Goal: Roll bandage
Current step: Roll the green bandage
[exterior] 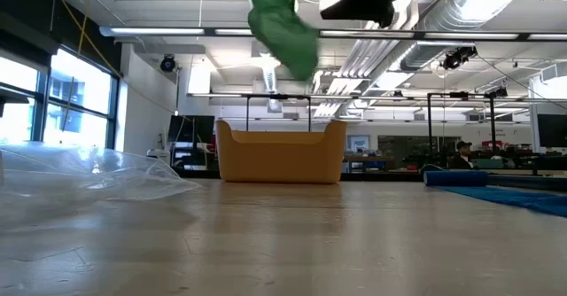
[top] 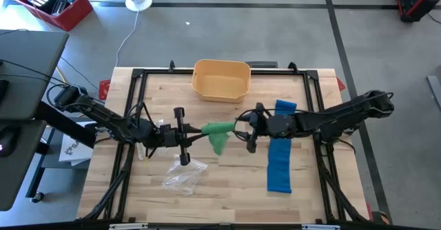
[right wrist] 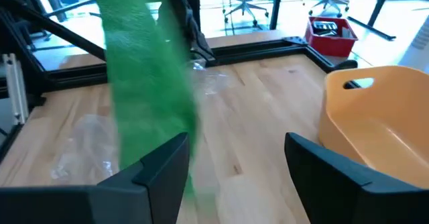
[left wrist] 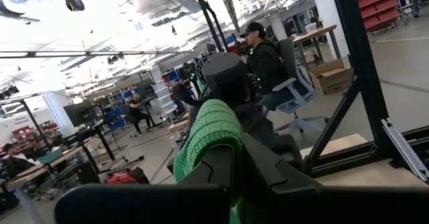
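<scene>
1. The green bandage (top: 218, 135) hangs in the air at the centre of the high view, between the two arms and above the wooden table (top: 227, 195). One end is bunched toward the left arm and a loose tail droops toward the bottom of the frame.
2. The left gripper (top: 196, 131) sits just left of centre in the high view. Its fingers are closed on the green bandage; in the left wrist view the knitted green fabric (left wrist: 209, 138) bulges out between the dark fingers (left wrist: 261, 167).
3. The right gripper (top: 239, 127) sits just right of centre in the high view, pointing at the bandage. Its jaws stand partly open. In the right wrist view the green strip (right wrist: 144, 93) hangs just beside one finger (right wrist: 164, 163); whether it touches cannot be told.
4. In the low view the bandage (exterior: 282, 21) dangles from the top edge, clear of the table surface.
5. A yellow bin (top: 221, 79) stands at the upper centre of the table in the high view.
6. A blue bandage (top: 280, 155) lies unrolled right of centre, partly under the right arm.
7. A clear plastic wrapper (top: 183, 175) lies crumpled at the lower left of centre.
8. A seated person (left wrist: 265, 60) shows in the room beyond, upper centre of the left wrist view.
</scene>
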Tool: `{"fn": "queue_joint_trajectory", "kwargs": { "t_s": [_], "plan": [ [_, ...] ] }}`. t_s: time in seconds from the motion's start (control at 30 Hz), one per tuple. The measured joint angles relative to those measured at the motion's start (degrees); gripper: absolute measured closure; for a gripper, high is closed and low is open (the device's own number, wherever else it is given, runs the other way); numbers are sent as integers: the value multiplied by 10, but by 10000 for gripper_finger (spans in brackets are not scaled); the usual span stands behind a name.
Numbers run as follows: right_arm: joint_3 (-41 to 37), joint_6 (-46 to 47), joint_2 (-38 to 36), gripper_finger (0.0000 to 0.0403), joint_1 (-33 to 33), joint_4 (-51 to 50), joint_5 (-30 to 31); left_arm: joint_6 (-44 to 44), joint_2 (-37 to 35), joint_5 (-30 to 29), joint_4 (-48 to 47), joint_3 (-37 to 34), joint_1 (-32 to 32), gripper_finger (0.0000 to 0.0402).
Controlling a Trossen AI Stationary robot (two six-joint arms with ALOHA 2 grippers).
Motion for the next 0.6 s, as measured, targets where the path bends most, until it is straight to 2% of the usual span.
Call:
{"fn": "queue_joint_trajectory", "kwargs": {
  "t_s": [0.17, 0.3, 0.6],
  "plan": [
    [0, -38, -6, 167, 18, 9, -8, -5, 0, 0, -4, 0, 1, 396],
    [0, -75, 2, 167, 31, 52, -45, -2, 0, 0, -3, 0, 3, 396],
    [0, -107, 78, 167, 21, 187, -51, -10, 0, 4, -4, 0, 3, 396]
  ]
}}
